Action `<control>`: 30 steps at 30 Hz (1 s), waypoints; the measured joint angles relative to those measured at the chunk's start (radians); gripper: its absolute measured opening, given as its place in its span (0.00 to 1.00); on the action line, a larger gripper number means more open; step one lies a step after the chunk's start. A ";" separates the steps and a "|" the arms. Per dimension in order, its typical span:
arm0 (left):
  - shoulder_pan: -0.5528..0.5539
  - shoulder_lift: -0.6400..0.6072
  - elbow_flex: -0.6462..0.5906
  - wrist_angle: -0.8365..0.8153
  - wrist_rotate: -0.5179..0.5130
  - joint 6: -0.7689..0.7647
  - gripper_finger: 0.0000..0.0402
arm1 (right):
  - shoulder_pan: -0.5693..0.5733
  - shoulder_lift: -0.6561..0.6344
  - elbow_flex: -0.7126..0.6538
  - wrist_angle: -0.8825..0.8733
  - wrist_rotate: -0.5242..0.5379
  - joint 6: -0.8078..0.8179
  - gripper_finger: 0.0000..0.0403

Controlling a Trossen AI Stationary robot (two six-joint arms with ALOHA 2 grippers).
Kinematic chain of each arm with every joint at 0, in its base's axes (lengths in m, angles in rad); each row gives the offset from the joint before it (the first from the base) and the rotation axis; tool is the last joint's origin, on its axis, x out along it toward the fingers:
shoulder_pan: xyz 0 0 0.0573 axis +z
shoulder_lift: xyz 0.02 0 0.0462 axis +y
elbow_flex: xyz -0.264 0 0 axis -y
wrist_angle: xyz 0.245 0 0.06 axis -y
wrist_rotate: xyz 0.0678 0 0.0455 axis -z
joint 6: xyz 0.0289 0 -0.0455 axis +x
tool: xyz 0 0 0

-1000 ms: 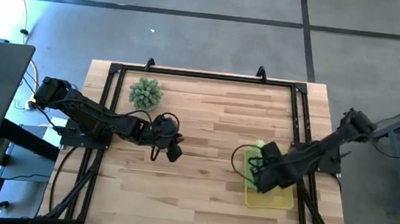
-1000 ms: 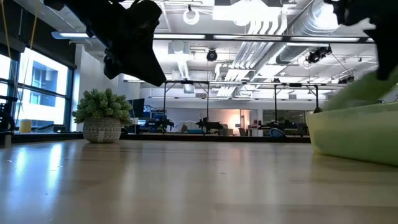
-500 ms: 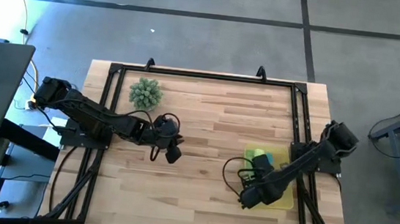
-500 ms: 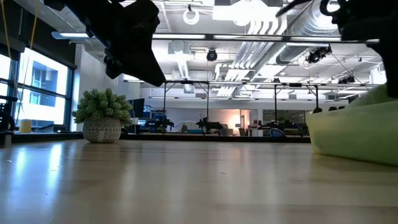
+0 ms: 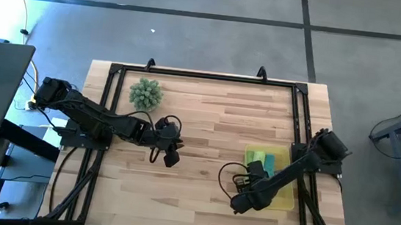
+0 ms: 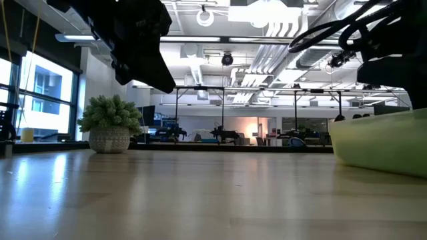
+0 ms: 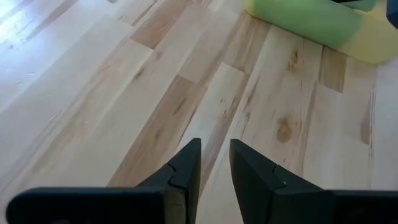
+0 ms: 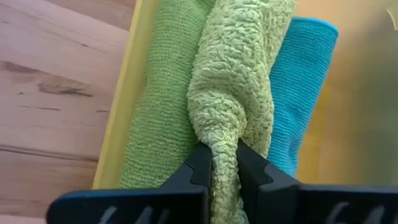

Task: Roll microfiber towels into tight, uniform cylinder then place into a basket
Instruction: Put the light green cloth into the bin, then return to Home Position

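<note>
Currently the right end effector [image 8: 222,163], at lower right of the high view, is clenched on a fuzzy lime towel [image 8: 239,74], holding it over the yellow basket [image 5: 281,198] beside a green roll [image 8: 165,93] and a teal roll [image 8: 297,87], presumably for placement. The left end effector [image 7: 214,163] hovers slightly parted and empty above the central tabletop [image 5: 214,125].

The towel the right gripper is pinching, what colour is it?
Lime green towel, fluffy; clearest in the right wrist view.
</note>
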 joint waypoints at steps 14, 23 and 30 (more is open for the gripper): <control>0.000 0.000 0.000 0.000 0.023 0.000 0.19 | -0.005 0.003 0.035 -0.013 -0.172 -0.264 0.44; 0.000 -0.047 -0.001 -0.001 0.096 0.026 0.19 | -0.003 0.000 0.299 -0.248 -0.089 -0.569 0.51; 0.000 -0.212 -0.001 -0.036 0.165 0.074 0.19 | 0.031 -0.093 0.375 -0.246 0.125 -0.740 0.51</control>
